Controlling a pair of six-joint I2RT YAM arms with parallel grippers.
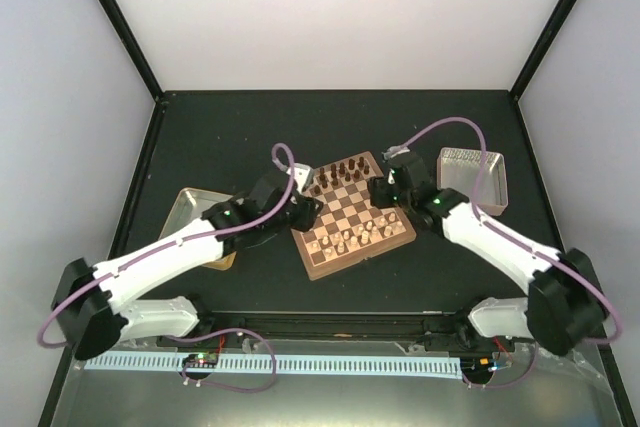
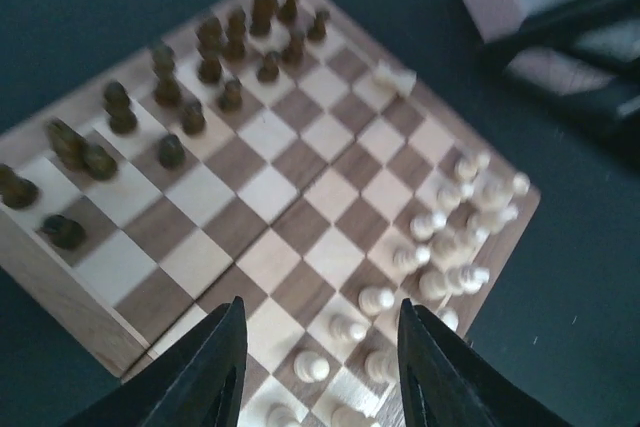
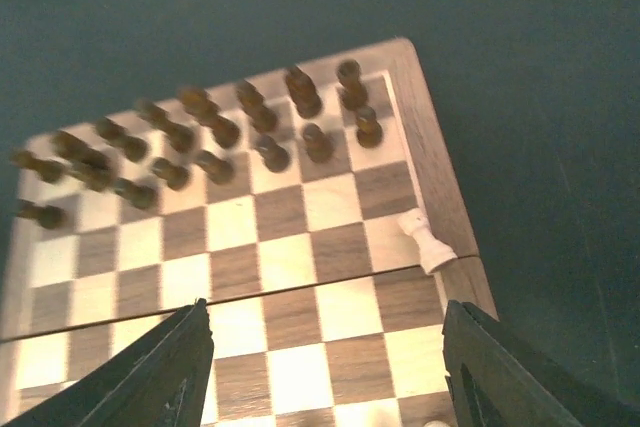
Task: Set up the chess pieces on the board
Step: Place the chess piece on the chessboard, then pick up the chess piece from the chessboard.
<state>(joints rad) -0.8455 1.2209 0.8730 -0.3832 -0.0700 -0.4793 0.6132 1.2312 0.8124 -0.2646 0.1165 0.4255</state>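
Above the board point(image 1: 350, 205), left end effector point(image 2: 320, 307) and right end effector point(image 3: 325, 309) hover spread.

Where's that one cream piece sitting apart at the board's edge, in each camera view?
Left wrist: lone cream piece, upper right of centre, at the board edge.
Right wrist: it is right of centre, by the right border.
Top external: not visible; the right gripper covers that edge.
Shared landmark: the dark chessmen rows.
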